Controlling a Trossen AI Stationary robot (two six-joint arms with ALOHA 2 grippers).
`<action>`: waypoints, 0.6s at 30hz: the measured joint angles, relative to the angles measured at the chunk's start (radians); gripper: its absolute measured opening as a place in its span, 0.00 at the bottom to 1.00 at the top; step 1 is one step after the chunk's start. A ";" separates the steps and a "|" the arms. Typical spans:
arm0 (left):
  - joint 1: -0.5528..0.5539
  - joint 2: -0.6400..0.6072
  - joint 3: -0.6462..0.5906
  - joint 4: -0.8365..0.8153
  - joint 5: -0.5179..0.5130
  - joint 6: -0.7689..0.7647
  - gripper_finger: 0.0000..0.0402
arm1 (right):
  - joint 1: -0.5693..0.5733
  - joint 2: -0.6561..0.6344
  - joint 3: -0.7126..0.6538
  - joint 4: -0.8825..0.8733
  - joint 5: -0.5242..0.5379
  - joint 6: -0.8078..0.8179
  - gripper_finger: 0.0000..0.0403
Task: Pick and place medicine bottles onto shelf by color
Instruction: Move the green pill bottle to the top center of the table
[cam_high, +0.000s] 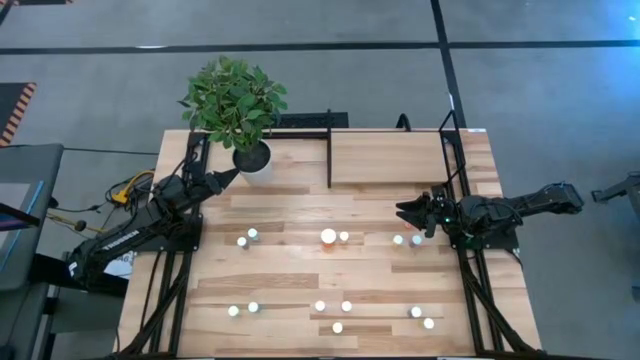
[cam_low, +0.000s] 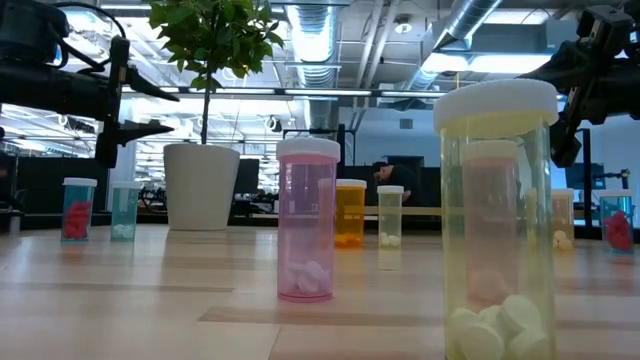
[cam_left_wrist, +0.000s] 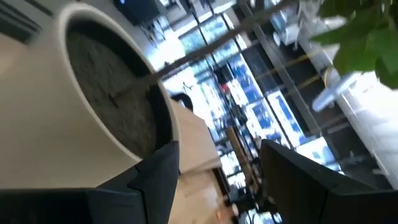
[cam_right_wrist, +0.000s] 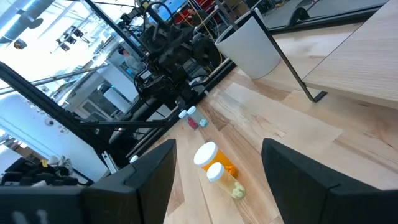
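Several small white-capped medicine bottles stand upright on their bases across the plank table, among them a larger orange one (cam_high: 328, 237), a pink one (cam_low: 307, 220) and a greenish one (cam_low: 495, 220). The shelf (cam_high: 390, 158), a light-wood board in black bars, stands at the far side; no bottle shows on it. My left gripper (cam_high: 232, 174) is open and empty, raised beside the white plant pot (cam_high: 253, 160). My right gripper (cam_high: 408, 213) is open and empty above the table, just beyond two bottles (cam_high: 417, 239). Its wrist view looks past its fingers (cam_right_wrist: 217, 149) at the orange bottle (cam_right_wrist: 208, 155).
The potted plant (cam_high: 235, 100) stands at the far left next to the shelf. The shelf's black upright bars (cam_high: 329, 150) rise at its left and right ends. Bottles stand in a middle row and a near row, with bare planks (cam_high: 300, 270) between them.
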 joint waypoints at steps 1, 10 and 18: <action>0.001 0.000 0.000 0.002 -0.004 0.007 0.53 | 0.000 0.000 0.000 0.000 0.000 0.000 0.65; -0.003 0.000 0.008 0.025 0.058 0.098 0.53 | 0.000 0.000 0.000 0.000 0.000 0.000 0.65; -0.056 0.094 0.117 0.006 0.028 0.107 0.53 | 0.000 0.000 0.000 0.000 0.000 0.000 0.65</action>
